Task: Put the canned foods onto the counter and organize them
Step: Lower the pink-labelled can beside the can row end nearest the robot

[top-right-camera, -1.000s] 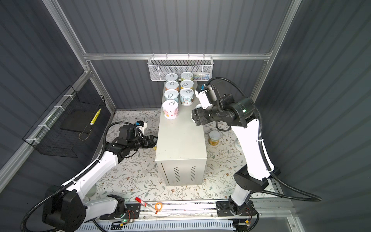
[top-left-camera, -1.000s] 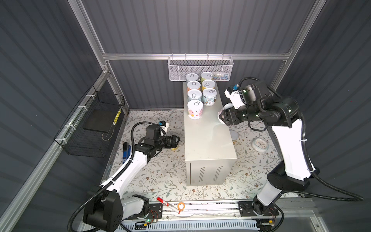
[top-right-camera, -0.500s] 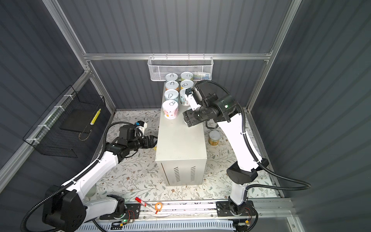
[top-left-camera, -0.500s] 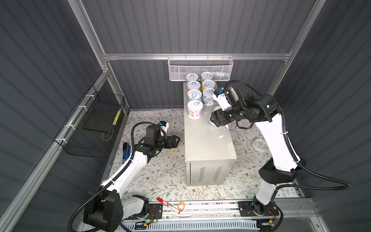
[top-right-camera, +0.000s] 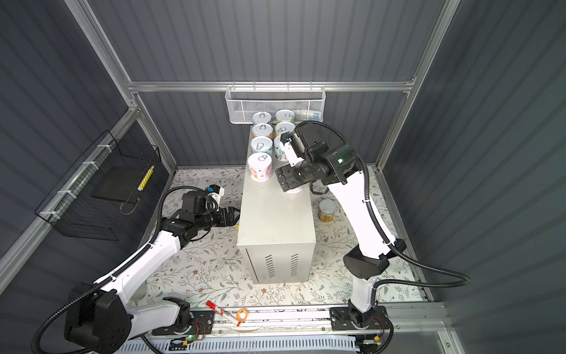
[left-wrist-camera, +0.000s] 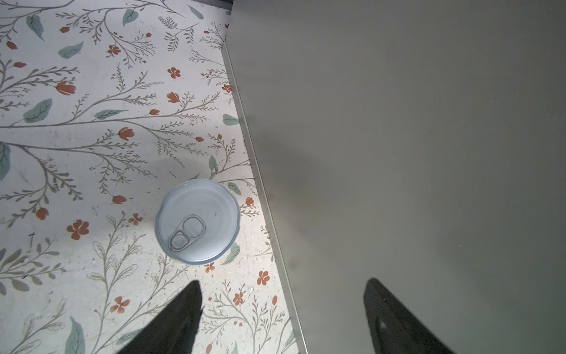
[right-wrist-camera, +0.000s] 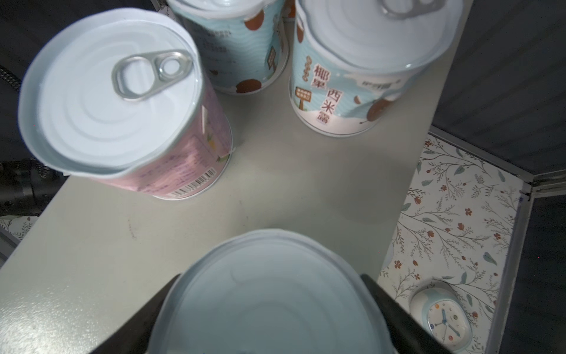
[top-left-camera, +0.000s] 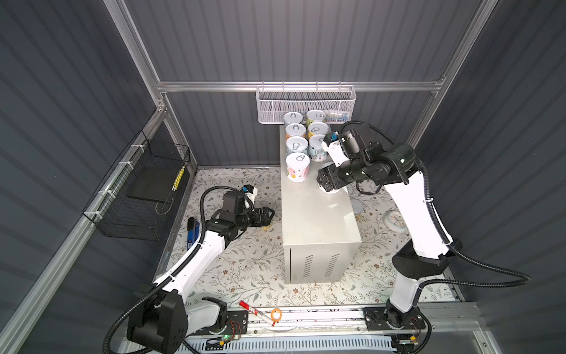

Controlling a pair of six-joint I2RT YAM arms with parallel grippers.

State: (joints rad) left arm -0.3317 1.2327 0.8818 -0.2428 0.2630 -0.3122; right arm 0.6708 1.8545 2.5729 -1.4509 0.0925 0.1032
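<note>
A flowered mat (top-left-camera: pixel 245 269) is covering the floor of a grey-walled booth, and a cream metal counter (top-left-camera: pixel 315 220) is standing at the middle of both top views. Seven cans (top-left-camera: pixel 296 144) are sitting in two rows at the upper end of the counter top, the nearest being a pink can (top-left-camera: pixel 297 167).

The right gripper (top-left-camera: pixel 326 184) is hovering low, just right of that pink can, with a silver-lidded can (right-wrist-camera: pixel 269 294) lying between its fingers (right-wrist-camera: pixel 386 309). The fingers are hugging both sides of the lid, but I cannot tell whether they are pressing on it or slackening. This can appears to be resting on the counter, filling out the shorter row.

To do this step well, the jaws should be opening fully and then rising straight up, so that nothing is nudging the neighbours or dragging the can toward the right edge.

The left gripper (top-left-camera: pixel 269 213) is hanging at centre left, fingers apart and empty, above a floor can (left-wrist-camera: pixel 197 221) standing on the mat just beside the counter wall. A yellow can (top-right-camera: pixel 326 210) is sitting on the mat to the right of the counter.
</note>
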